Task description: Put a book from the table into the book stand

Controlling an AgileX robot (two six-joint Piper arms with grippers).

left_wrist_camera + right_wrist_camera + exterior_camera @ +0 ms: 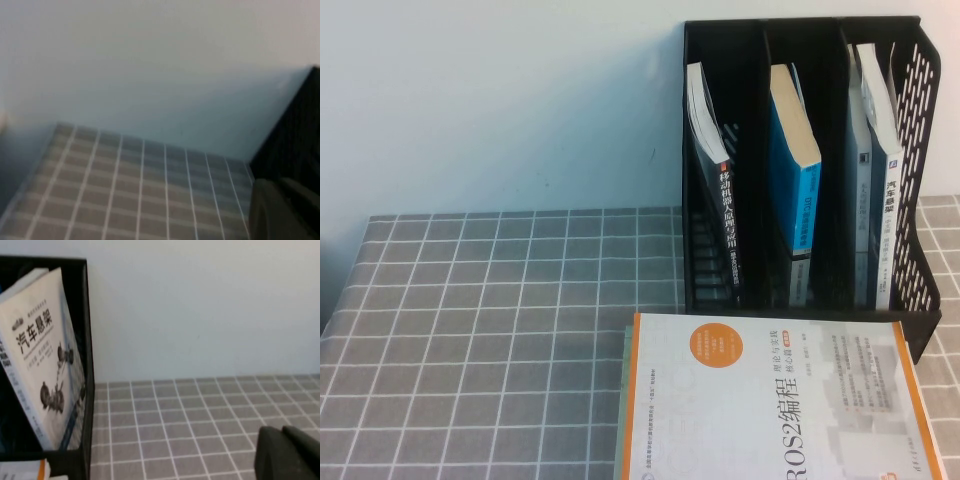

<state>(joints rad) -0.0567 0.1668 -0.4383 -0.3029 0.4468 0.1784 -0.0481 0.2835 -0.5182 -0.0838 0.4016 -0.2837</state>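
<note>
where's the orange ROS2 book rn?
High view: the orange ROS2 book lies flat on the table's near right side, directly in front of the black book stand.

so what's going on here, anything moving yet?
Nothing is being handled. The orange-edged ROS2 book lies flat on the table, in front of the black book stand, which already holds books in all three slots. Neither arm shows in the high view; the left gripper is shut, and the right gripper hangs over the tablecloth beside the stand.

ROS2 book [770, 400] cut off at bottom edge; both grippers mostly out of frame
</note>
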